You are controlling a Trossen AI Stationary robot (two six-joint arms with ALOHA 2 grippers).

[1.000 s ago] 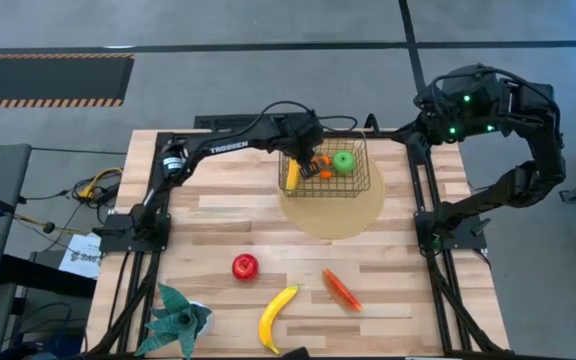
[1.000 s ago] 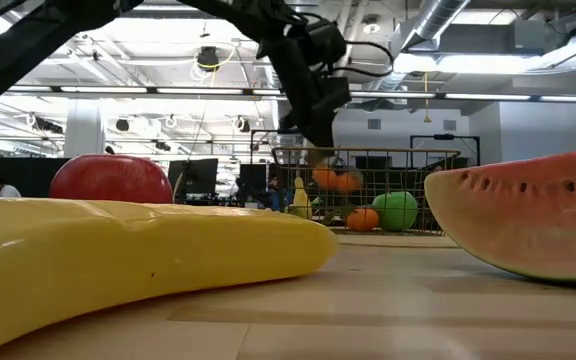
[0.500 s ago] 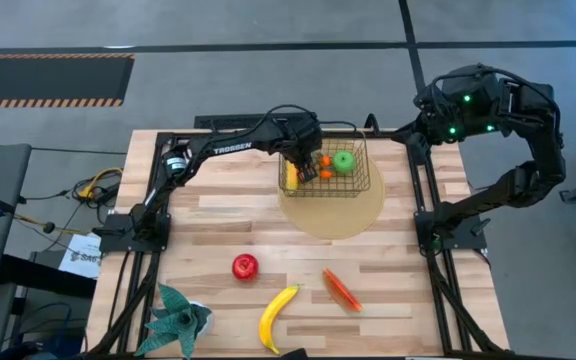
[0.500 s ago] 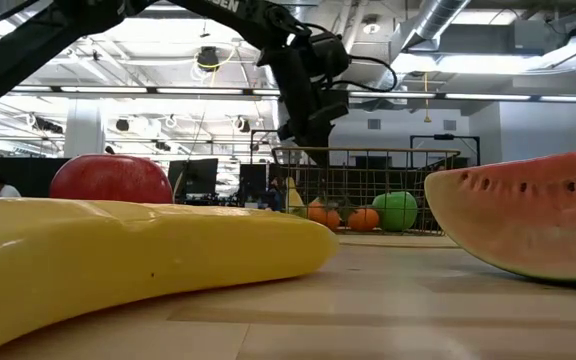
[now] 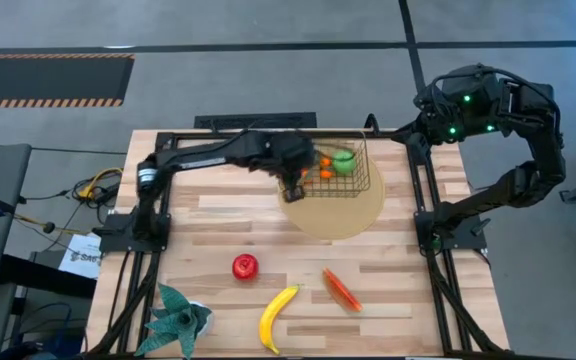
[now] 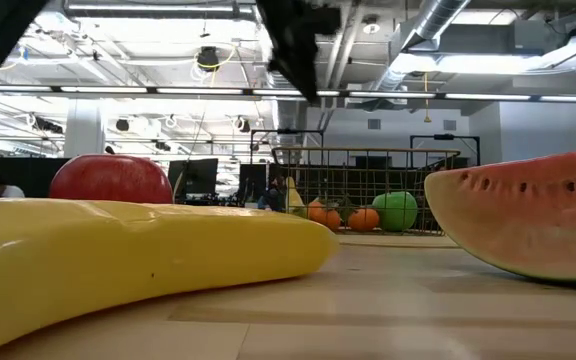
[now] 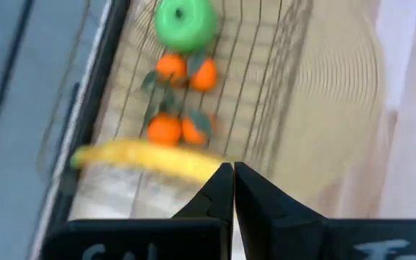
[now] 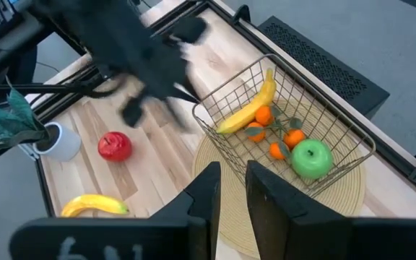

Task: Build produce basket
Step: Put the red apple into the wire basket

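The gold wire basket [image 5: 363, 178] stands on a round tan mat [image 5: 333, 215] at the table's far middle. It holds a green apple [image 7: 186, 22], two orange clusters [image 7: 186, 68] [image 7: 175, 128] and a yellow banana [image 7: 146, 157]. My left gripper [image 7: 233, 177] is shut and empty above the basket's near left corner [image 5: 293, 188]. My right gripper [image 8: 233, 184] is open and empty, raised over the table's far right corner [image 5: 436, 110]. A red apple [image 5: 245, 266], a second banana [image 5: 276, 318] and a red-orange slice [image 5: 340, 288] lie on the near part of the table.
A teal spiky plant in a white pot [image 5: 178, 320] stands at the near left corner. Bare wood lies between the mat and the near produce. The arms' dark frames run along the left and right edges [image 5: 433, 215].
My left gripper has let go of an orange cluster, which dropped onto the basket's floor beside the other. The gripper has then risen out of the basket and drawn back toward the basket's near left corner.
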